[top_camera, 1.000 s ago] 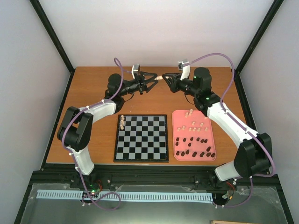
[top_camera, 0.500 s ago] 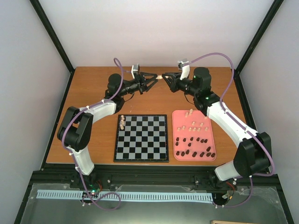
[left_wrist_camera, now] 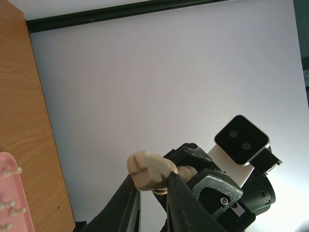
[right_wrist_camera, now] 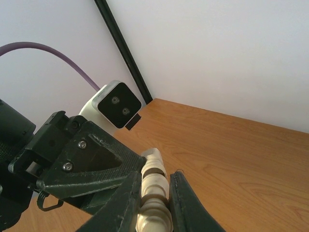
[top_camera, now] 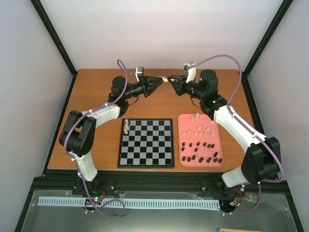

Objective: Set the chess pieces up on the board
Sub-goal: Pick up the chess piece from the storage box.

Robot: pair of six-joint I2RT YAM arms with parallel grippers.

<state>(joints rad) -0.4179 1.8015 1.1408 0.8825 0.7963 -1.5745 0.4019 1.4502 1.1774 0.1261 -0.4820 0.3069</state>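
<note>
Cream chess piece (top_camera: pixel 165 79) hangs over the far end of the table (top_camera: pixel 96 94), pinched between left gripper (top_camera: pixel 159 81) and right gripper (top_camera: pixel 170 80), both narrowed onto it. It looks like a handover. Next, I'd guess, the right lets go and the left carries it to the board (top_camera: pixel 146 166).

The board (top_camera: pixel 146 143) lies on the counter (top_camera: pixel 159 104), near the front middle. The tray (top_camera: pixel 182 124) lies just to its right, with many pieces (top_camera: pixel 200 145) in it. A few pieces (top_camera: pixel 126 126) stand at the board's far left corner. Behind both, above the counter, the left claw (top_camera: pixel 159 81) and the right claw (top_camera: pixel 171 80) meet tip to tip, with a lone piece (top_camera: pixel 165 79) pinched between them.
</note>
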